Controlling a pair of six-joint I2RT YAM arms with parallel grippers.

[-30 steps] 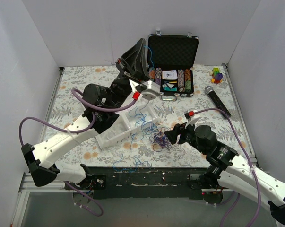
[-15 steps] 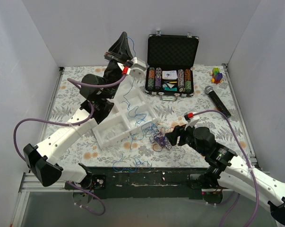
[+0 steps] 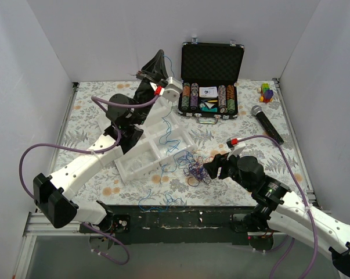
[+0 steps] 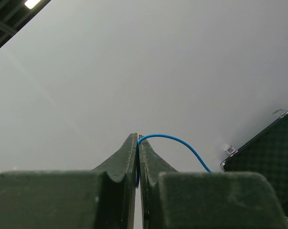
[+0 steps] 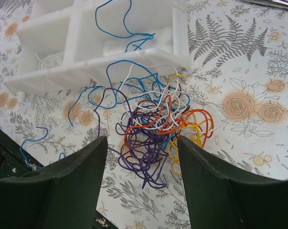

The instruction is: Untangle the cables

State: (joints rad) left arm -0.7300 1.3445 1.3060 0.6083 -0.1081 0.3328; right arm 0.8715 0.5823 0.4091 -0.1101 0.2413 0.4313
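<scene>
Now your left gripper [image 4: 137, 140], pinching the blue cable [image 4: 170, 137], has swung left from the case [image 3: 212, 61], drawing it out; right gripper [image 5: 140, 143] gapes by tangle [image 5: 153, 129].

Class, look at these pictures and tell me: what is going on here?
The left tool is shut on one blue cable, holding it high above the table. The cable trails down over the white tray towards the tangle. The right tool, open, hovers close by that tangle, gripping nothing.
</scene>
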